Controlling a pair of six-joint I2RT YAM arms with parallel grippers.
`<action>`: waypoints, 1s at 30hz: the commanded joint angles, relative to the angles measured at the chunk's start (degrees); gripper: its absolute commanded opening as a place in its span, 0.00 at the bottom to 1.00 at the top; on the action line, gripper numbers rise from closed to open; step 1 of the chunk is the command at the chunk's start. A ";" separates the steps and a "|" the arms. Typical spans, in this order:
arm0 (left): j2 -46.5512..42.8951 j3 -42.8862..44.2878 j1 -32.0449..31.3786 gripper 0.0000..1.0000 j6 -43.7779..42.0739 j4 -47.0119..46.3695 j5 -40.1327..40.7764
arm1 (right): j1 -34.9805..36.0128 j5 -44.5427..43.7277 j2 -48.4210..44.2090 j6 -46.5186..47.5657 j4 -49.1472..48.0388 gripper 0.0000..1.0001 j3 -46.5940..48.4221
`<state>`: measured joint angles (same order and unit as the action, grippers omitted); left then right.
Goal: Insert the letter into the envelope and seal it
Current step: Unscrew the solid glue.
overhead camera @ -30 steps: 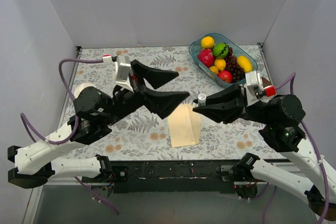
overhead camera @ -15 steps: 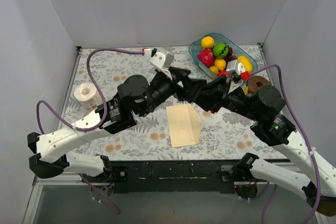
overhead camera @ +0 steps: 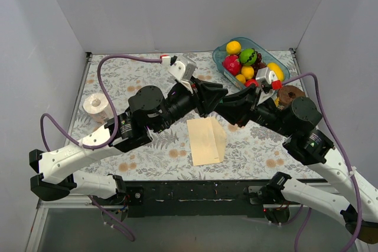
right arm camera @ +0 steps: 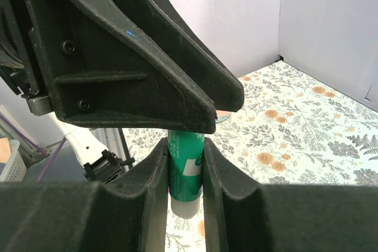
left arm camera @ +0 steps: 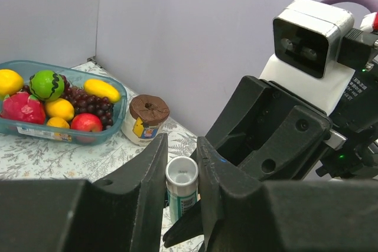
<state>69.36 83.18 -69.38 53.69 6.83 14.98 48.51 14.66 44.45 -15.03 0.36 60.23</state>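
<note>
Right gripper [right arm camera: 185, 149] clenched on green plastic glue stick [right arm camera: 186, 166] body, left gripper [left arm camera: 181, 146] jaws pinching its white end, likely to uncap it for sealing. Pale cream paper envelope [overhead camera: 204, 141] lies flat mid floral table [overhead camera: 147, 151] below them, flap showing along its right edge

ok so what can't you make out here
- glue stick: unseen in the top view, buried where left gripper and right gripper meet
- the envelope: far corner under the grippers in the top view; whether the letter is inside, unclear
- jar label: too small, left wrist view
</note>
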 commanded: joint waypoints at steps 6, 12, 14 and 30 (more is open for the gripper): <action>-1.69 -0.82 0.13 0.00 -0.78 -1.11 -7.58 | 0.18 0.02 -1.29 0.26 -3.17 0.01 1.56; -1.51 -0.22 0.13 0.00 -1.31 -1.65 -26.47 | 0.18 14.56 -0.68 2.72 -5.28 0.01 2.52; -0.46 0.49 0.04 0.00 -1.31 -1.82 -32.71 | 0.18 20.56 -0.06 2.98 -7.38 0.01 3.32; 2.54 6.22 0.13 0.87 -2.18 0.12 -48.84 | 0.18 34.75 -1.29 -0.89 -15.22 0.01 2.53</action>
<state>74.04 92.05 -68.73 52.47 4.23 -37.52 48.16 51.09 43.24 -16.69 -12.10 62.08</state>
